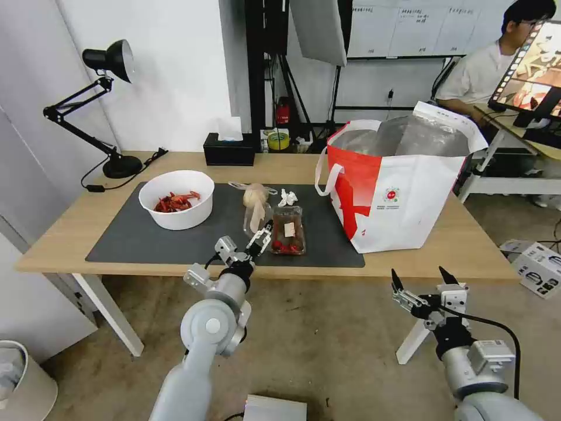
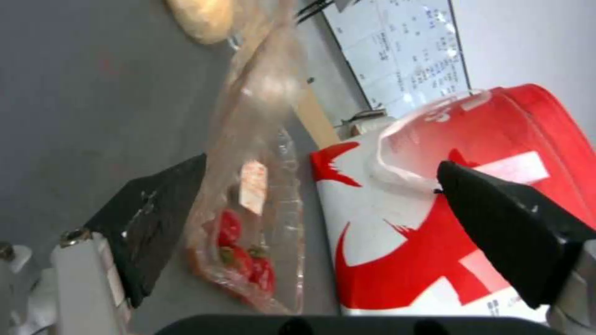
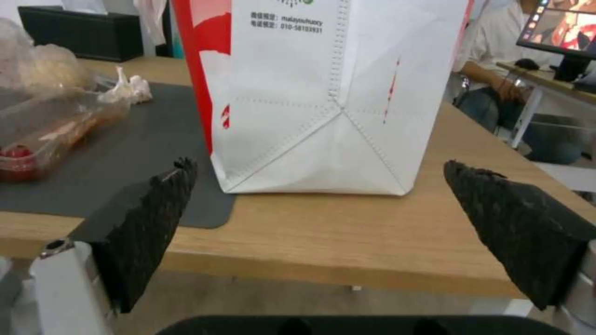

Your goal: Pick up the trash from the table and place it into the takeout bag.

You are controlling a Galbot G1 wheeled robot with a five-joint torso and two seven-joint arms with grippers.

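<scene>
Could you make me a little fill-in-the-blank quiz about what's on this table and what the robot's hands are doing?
1. The white bowl holds ____ shells.
2. The left hand, fingers apart, reaches at the clear ____ on the dark mat.
3. The right hand hangs open in front of the table, below the red-and-white ____.
4. The black tissue box stands at the table's ____ edge.

Missing words: red; tray; bag; far
</scene>
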